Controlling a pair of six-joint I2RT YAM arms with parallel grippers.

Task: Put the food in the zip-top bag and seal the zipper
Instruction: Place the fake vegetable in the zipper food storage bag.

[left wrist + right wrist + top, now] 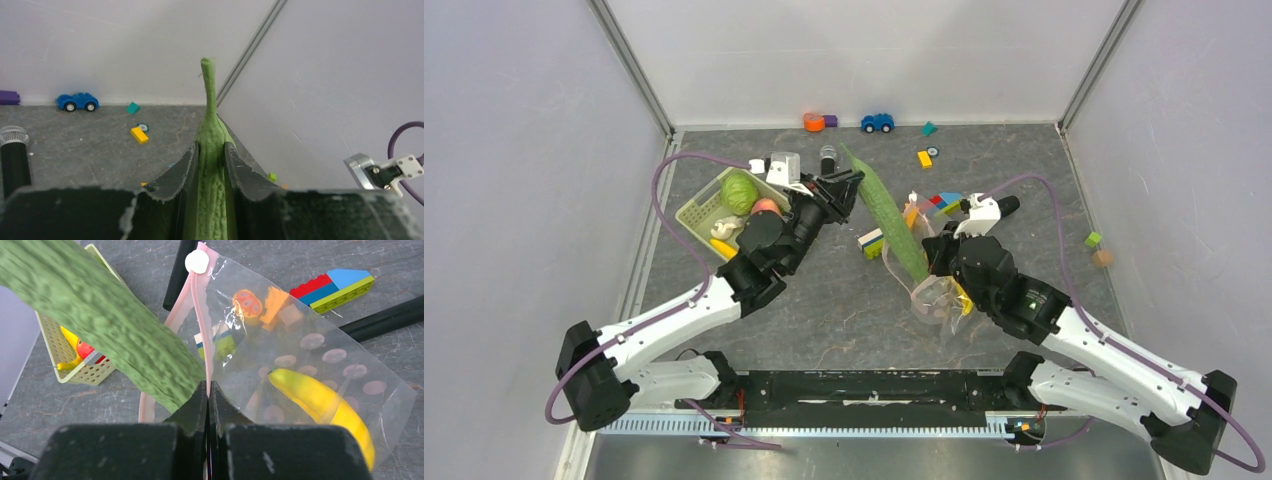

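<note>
Left pincer (210, 150) clamped on long green vegetable (889, 215) | right pincer (207, 390) pinched on zip-top bag (320, 330) rim, desk (844, 310) centre, rightward | step: loading vegetable through mouth | next, likely: lower deeper, release | banana (320, 395) inside

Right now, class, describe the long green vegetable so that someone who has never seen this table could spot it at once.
Find the pale green basket on the left side. Just right of it, the left gripper clamps a long green vegetable that slants toward the clear bag. Unlike the round cabbage in the basket, it is narrow and bumpy-skinned.
</note>
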